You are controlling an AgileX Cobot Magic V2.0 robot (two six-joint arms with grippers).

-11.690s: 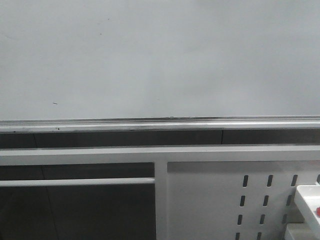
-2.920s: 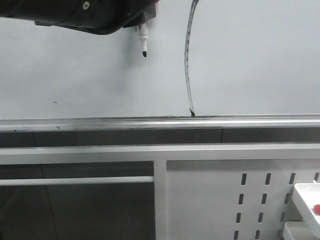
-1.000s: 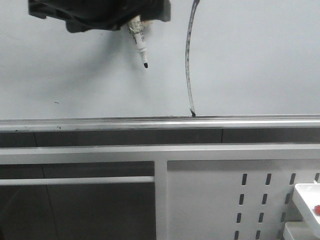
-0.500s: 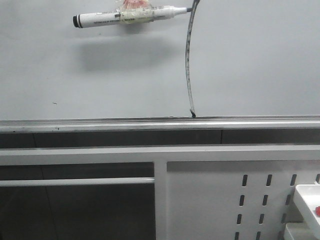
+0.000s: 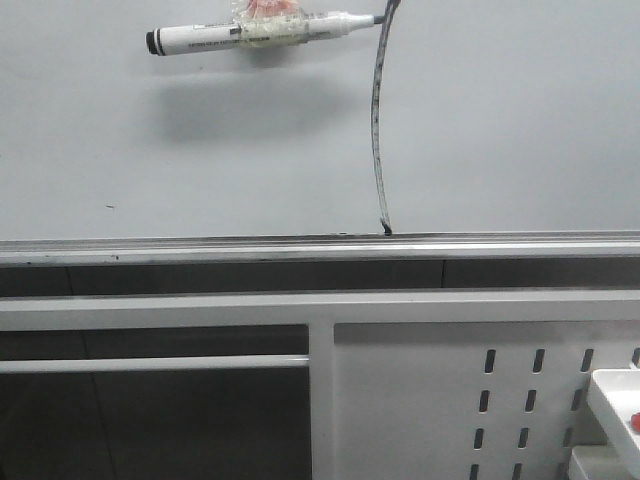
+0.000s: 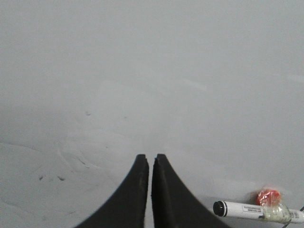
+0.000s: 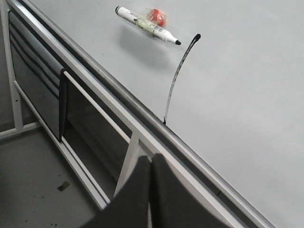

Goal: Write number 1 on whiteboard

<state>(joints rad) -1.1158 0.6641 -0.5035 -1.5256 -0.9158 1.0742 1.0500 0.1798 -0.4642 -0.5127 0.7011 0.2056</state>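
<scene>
While the white-barrelled marker pen (image 5: 262, 33) sits sideways on the large pale grey whiteboard (image 5: 500, 130), tip beside the top of the long dark curved number 1 (image 5: 376, 120) reaching the silver rail (image 5: 200, 248), black left gripper (image 6: 150, 161) slightly open, black right gripper (image 7: 150, 164) pressed together, both holding nothing

Soft, even, dim-grey light; the marker (image 5: 262, 33) casts a blurred shadow just below itself on the whiteboard (image 5: 500, 130). No glare; the left wrist view is hazy, its dark fingers (image 6: 137, 190) soft-edged
</scene>
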